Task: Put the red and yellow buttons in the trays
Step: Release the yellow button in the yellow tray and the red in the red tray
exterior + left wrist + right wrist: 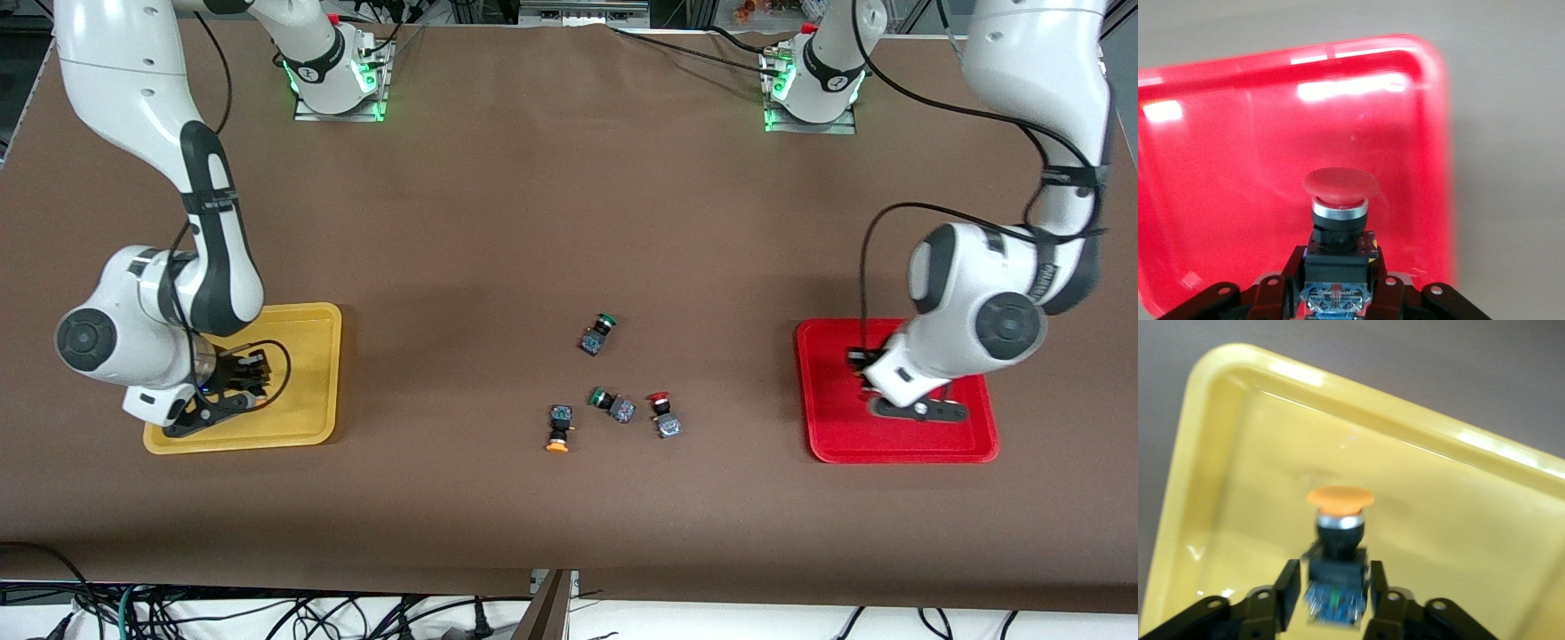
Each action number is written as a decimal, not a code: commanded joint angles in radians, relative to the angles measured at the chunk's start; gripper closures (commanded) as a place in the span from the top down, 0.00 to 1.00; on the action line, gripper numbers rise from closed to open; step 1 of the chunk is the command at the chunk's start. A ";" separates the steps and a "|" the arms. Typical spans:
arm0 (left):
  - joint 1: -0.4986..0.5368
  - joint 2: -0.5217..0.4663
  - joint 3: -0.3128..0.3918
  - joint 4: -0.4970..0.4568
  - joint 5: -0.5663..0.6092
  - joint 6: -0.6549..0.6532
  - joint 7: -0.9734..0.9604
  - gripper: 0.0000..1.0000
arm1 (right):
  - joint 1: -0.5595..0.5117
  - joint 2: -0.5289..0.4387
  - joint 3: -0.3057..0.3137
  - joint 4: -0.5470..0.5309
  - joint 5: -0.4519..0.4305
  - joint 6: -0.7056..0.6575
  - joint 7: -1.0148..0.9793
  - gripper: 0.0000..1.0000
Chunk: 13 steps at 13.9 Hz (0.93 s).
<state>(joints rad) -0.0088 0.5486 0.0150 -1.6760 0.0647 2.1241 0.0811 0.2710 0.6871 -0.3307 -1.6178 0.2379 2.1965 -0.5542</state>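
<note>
So the left gripper (1336,283) is down over the shallow red plastic tray (893,449) at the left arm's end of the table, jaws clamped on the black body of a red mushroom-cap push-button (1337,187); the right gripper (1335,593) is over the shallow yellow plastic tray (311,373) at the right arm's end, fingers either side of a yellow-orange-capped push-button (1339,497), though I can't tell if it's gripping or letting go. On the brown table between the trays: a green-capped button (598,333) at 12 o'clock of the loose bunch; a second green-capped button (612,404) in the middle; a spare red-capped button (663,414) at 3 o'clock; a spare orange-capped button (559,429) at 8 o'clock.
</note>
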 commanded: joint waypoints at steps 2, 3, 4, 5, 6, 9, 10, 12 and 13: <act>0.059 0.106 -0.024 0.005 0.003 0.122 0.121 0.10 | 0.065 -0.041 0.019 0.028 0.037 -0.026 0.136 0.89; 0.061 0.119 -0.026 0.005 0.003 0.125 0.123 0.10 | 0.097 -0.041 0.035 0.051 0.038 -0.040 0.224 0.99; 0.061 0.123 -0.026 0.004 0.003 0.125 0.123 0.13 | 0.129 -0.037 0.057 0.083 0.038 -0.040 0.343 0.99; 0.061 0.126 -0.027 0.001 0.001 0.125 0.129 0.14 | 0.157 -0.023 0.094 0.108 0.034 -0.025 0.473 0.99; 0.061 0.129 -0.026 0.001 0.001 0.125 0.132 0.18 | 0.184 0.007 0.139 0.152 0.031 -0.008 0.593 0.99; 0.059 0.129 -0.026 0.002 0.001 0.123 0.131 1.00 | 0.278 0.150 0.174 0.336 0.026 0.097 0.851 0.99; 0.059 0.128 -0.026 0.004 0.001 0.120 0.131 1.00 | 0.304 0.191 0.176 0.384 0.029 0.132 0.919 0.99; 0.050 0.108 -0.027 0.009 0.001 0.105 0.126 1.00 | 0.344 0.265 0.180 0.456 0.029 0.228 1.032 0.99; 0.046 0.085 -0.032 0.015 0.001 0.070 0.121 1.00 | 0.362 0.305 0.180 0.488 0.029 0.282 1.077 0.99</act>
<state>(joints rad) 0.0500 0.6793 -0.0156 -1.6686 0.0646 2.2475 0.1887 0.6210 0.8853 -0.1486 -1.2592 0.2621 2.4199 0.4378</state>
